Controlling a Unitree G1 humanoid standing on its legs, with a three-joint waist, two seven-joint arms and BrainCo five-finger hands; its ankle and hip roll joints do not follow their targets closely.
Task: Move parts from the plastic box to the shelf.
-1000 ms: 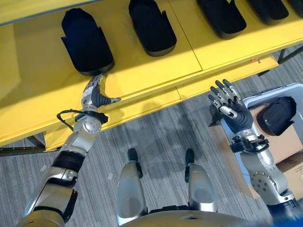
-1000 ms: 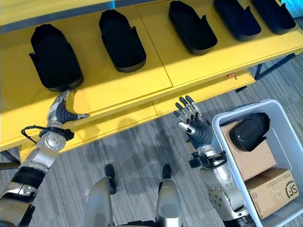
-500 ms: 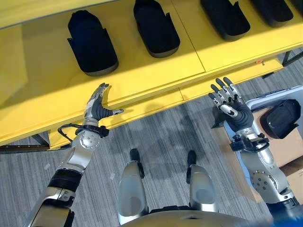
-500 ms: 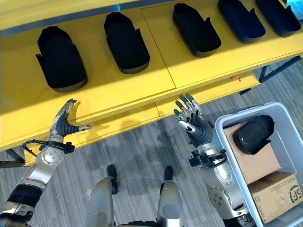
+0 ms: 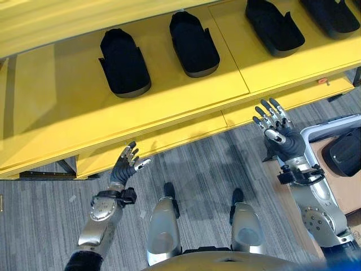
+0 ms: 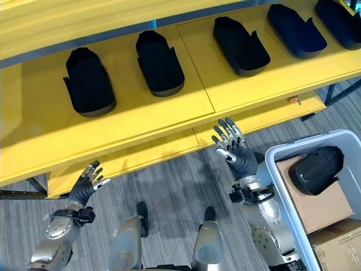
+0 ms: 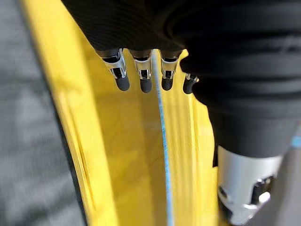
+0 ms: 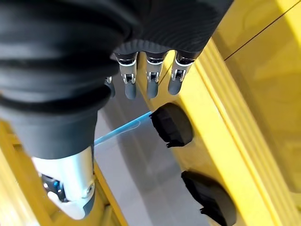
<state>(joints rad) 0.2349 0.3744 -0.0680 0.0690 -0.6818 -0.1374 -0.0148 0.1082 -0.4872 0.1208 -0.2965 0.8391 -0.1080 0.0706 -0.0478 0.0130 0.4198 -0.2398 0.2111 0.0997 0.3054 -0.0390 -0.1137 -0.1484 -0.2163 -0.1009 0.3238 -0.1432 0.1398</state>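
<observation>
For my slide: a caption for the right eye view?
Both hands, left hand and right hand, open before the shelf; one part awaits.

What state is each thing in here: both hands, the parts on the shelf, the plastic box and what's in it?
Left hand: open, fingers relaxed, holding nothing, low in front of the shelf.
Right hand: open, fingers spread, holding nothing, raised beside the box.
Shelf: yellow, carrying a row of black parts.
Black parts on the shelf: lying side by side, apart from each other.
Plastic box: open-topped, on a cardboard carton.
Black part in the box: resting on a cardboard carton, not yet moved.
</observation>
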